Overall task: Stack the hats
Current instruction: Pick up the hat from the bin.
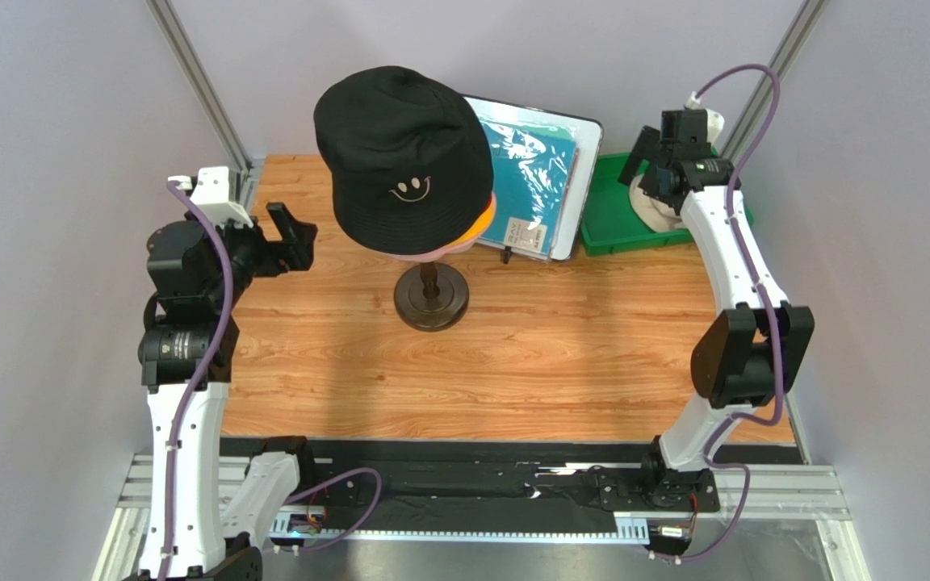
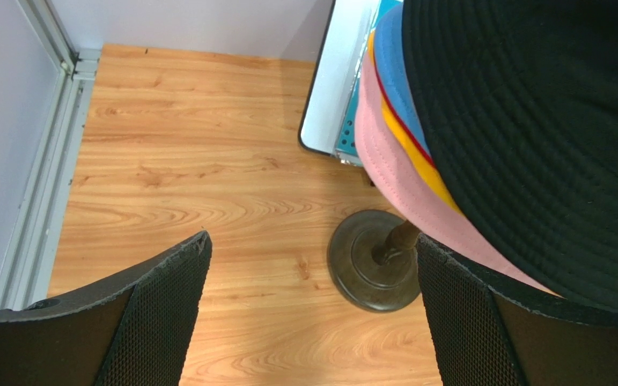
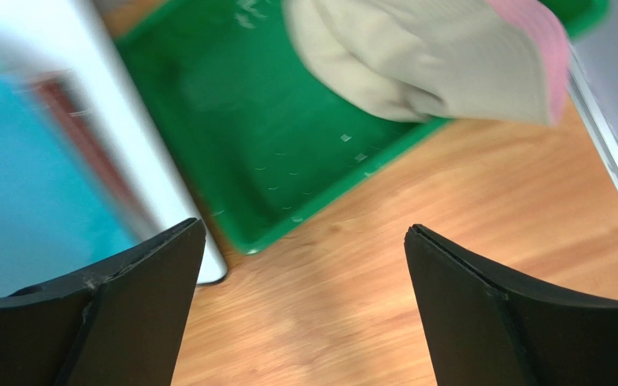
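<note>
A black hat (image 1: 403,151) with a smiley face tops the stack of hats on the stand. Under it, the left wrist view shows the black hat (image 2: 546,121) over blue (image 2: 395,68), orange-yellow (image 2: 411,149) and pink (image 2: 413,193) brims. My left gripper (image 1: 300,239) is open just left of the stack, nothing between its fingers (image 2: 159,305). A beige hat (image 3: 417,68) lies in the green tray (image 3: 248,121) at the back right. My right gripper (image 1: 658,170) hovers open and empty above the tray's front edge.
The stand's dark round base (image 1: 431,297) rests on the wooden table (image 1: 494,375). A teal sheet in a white frame (image 1: 537,170) leans behind the stack, next to the green tray (image 1: 609,224). Grey walls close in on both sides.
</note>
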Robot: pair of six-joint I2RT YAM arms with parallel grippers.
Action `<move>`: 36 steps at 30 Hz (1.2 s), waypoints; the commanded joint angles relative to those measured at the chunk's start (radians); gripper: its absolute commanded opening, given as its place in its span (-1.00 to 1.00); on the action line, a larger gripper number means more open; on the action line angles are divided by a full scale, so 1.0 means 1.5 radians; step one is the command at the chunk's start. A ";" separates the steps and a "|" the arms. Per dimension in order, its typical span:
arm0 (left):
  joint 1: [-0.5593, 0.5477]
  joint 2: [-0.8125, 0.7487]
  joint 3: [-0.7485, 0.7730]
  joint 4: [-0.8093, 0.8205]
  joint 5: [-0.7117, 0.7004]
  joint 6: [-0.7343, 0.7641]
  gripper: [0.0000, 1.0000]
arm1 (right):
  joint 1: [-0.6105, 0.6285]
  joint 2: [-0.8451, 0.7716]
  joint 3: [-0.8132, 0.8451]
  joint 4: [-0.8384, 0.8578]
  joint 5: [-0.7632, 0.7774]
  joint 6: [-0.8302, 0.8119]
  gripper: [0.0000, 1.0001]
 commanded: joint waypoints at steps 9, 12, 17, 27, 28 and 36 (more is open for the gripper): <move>-0.002 -0.004 -0.077 0.030 0.006 -0.012 0.94 | -0.097 0.112 -0.008 0.074 0.261 0.127 1.00; -0.003 0.006 -0.070 0.019 -0.004 -0.010 0.94 | -0.108 0.135 -0.009 0.100 0.283 0.136 0.98; -0.007 0.021 -0.067 0.014 0.014 -0.014 0.94 | -0.124 0.180 0.010 0.130 0.285 0.150 0.88; -0.007 0.031 -0.064 0.011 0.026 -0.016 0.94 | -0.126 0.233 0.022 0.167 0.354 0.134 0.87; -0.008 0.031 -0.064 0.011 0.026 -0.016 0.94 | -0.127 0.238 0.023 0.170 0.355 0.131 0.87; -0.006 0.034 -0.064 0.010 0.024 -0.012 0.94 | -0.132 0.284 0.044 0.190 0.340 0.111 0.83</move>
